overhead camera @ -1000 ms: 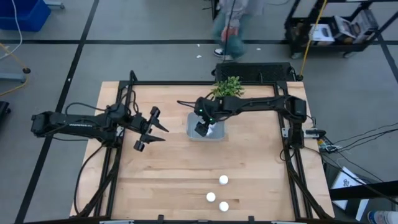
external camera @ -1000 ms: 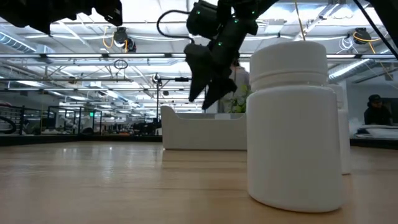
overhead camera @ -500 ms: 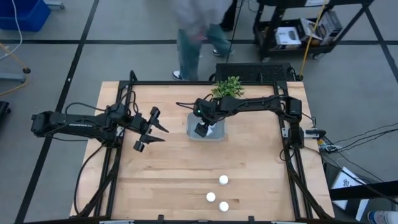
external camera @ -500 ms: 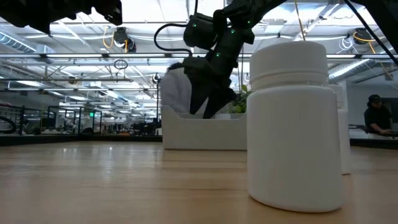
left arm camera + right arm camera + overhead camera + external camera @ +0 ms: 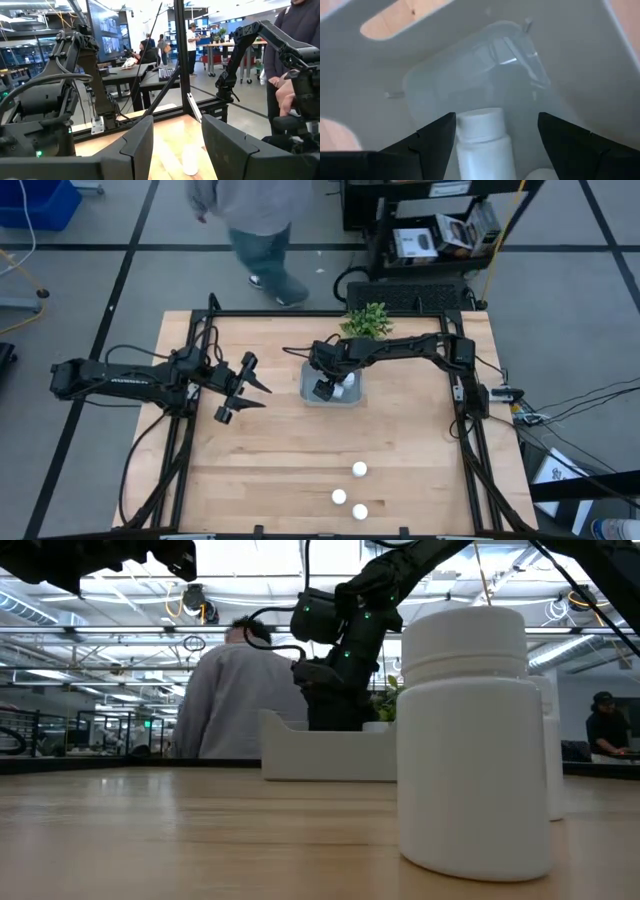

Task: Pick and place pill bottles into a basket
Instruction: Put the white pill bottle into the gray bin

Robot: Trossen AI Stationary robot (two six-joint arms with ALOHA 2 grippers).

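Observation:
The pale basket (image 5: 352, 396) stands on the table in front of the plant. My right gripper (image 5: 325, 388) reaches down into it, open. In the right wrist view a white pill bottle (image 5: 482, 145) stands between its two fingers (image 5: 435, 142) over the basket's floor (image 5: 470, 75). The edge of a second bottle (image 5: 540, 175) shows beside it. Three more bottles (image 5: 359, 469) (image 5: 339, 496) (image 5: 359, 511) stand near the table's front edge. My left gripper (image 5: 266, 396) waits open and empty above the table's left half. My right gripper points down into the basket with the bottle's side (image 5: 462, 150) close against one finger and a clear gap to the other finger (image 5: 570, 145). I cannot tell whether it touches the bottle.
A small green plant (image 5: 367, 320) stands just beyond the basket at the far edge. In the low view one front bottle (image 5: 470, 740) fills the foreground, with the basket (image 5: 325, 755) behind it. A person (image 5: 255, 220) walks past the table's far side.
My right gripper has gone down from above the basket's rim until its fingers are inside the basket. The person beyond the table has walked toward the left. My left arm has kept still.

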